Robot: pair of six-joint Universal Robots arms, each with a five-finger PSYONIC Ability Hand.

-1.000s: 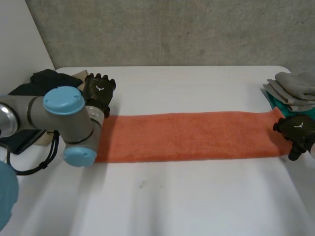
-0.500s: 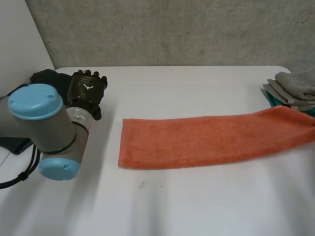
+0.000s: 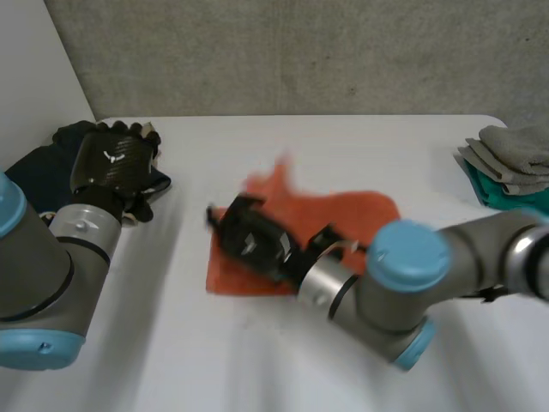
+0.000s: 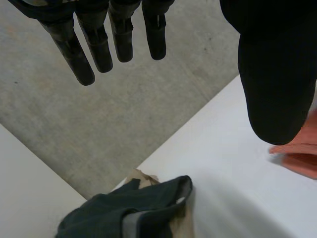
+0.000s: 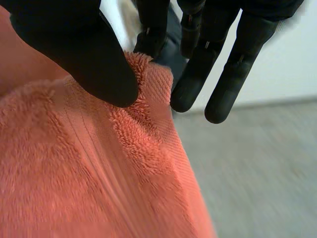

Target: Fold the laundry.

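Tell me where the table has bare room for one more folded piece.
Bare: the far strip of table between the dark clothes and the folded stack. Crowded: the middle, with the orange towel and the right robot hand.

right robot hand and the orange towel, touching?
Touching. Right wrist view: the right robot hand pinches the orange towel by its edge, thumb on top.

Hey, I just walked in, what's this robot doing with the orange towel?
The robot is mid-fold on the laundry. Its right robot hand reaches across the white table and pinches an edge of the orange towel between thumb and fingers, above the towel's other end, so the towel lies doubled over. The left robot hand is open and empty, beside a pile of dark clothes. A folded stack of grey and teal cloths sits on the robot's right.
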